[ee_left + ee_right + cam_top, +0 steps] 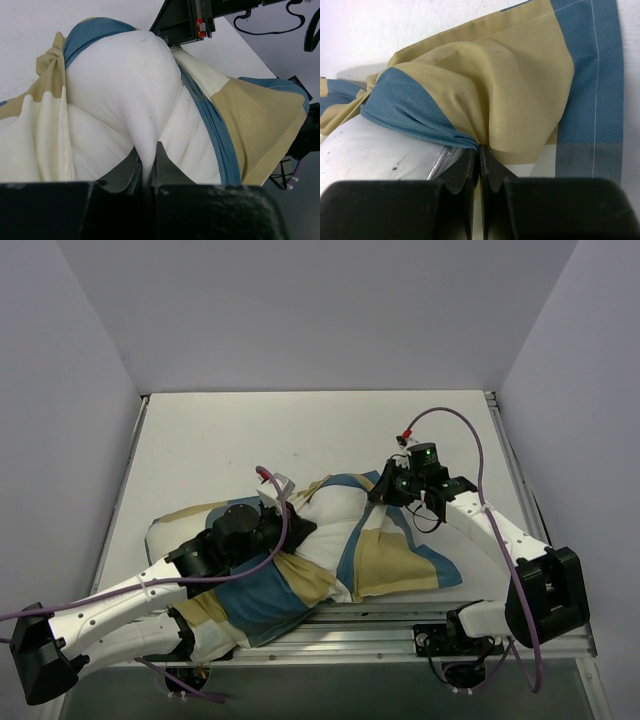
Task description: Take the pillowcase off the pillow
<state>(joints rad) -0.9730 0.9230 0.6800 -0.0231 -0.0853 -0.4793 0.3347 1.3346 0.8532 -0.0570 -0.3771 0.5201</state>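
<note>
The white counter fills the middle of the top view, with grey walls on three sides. Across its lower half lies the pillow, running from the lower left toward the centre right. Only a plump white bulge of it shows near the centre of the frame. The rest is under the pillowcase.

The pillowcase is bunched and wrinkled around the pillow. Blue and tan blocks lie at the lower left, a tan and blue panel lies flat at the lower right, and a blue band rings the bare white bulge. In the left wrist view the bulge rises in the upper centre, with cream folds at the left and a tan block edged in blue at the right.

The left arm reaches from the lower left corner over the covered part of the pillow. The right arm comes in from the lower right and bends toward the centre.

The left gripper is closed tight on a narrow pinch of the pillow's white fabric at the bottom centre of its wrist view. The right gripper is likewise closed, nipping a fold of the pillowcase where blue meets tan, bottom centre of its view; the cloth fans upward from the pinch.

A green light glows on the right wrist.
</note>
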